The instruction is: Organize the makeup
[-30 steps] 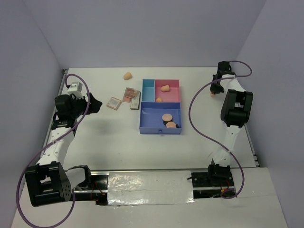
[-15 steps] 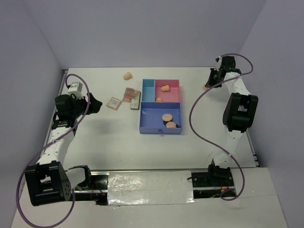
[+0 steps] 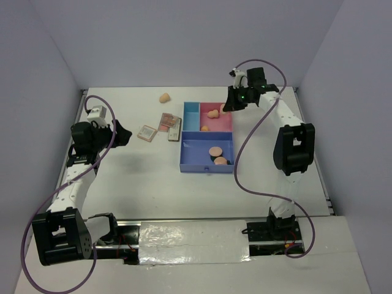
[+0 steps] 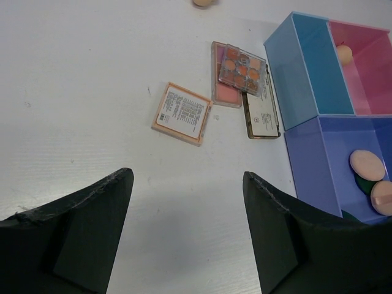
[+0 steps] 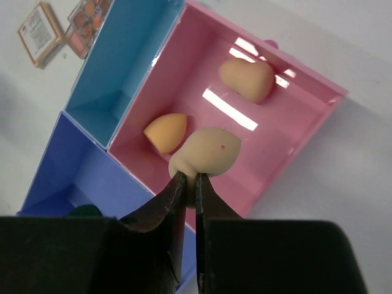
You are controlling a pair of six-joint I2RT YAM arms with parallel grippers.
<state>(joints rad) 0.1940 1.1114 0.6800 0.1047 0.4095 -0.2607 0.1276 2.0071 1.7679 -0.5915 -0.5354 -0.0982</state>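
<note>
My right gripper [image 3: 228, 105] is shut on a peach egg-shaped sponge [image 5: 205, 153] and holds it over the pink compartment of the tray [image 3: 207, 168]. Two more sponges [image 5: 247, 78] [image 5: 165, 131] lie in that compartment. Two peach puffs [image 3: 215, 151] and a dark green disc [image 4: 361, 184] lie in the blue compartment. Four palettes [image 4: 182, 113] [image 4: 240, 66] [image 4: 260, 116] lie on the table left of the tray. A loose sponge [image 3: 164, 97] lies at the far left of the tray. My left gripper [image 3: 125, 136] is open and empty, left of the palettes.
The light blue compartment [image 5: 116, 67] of the tray holds nothing that I can see. Purple cables loop from both arms over the table. Walls close in the table at the back and both sides.
My right gripper has swung left from the far right of the table to above the pink compartment, carrying the sponge. The left arm has not moved.
</note>
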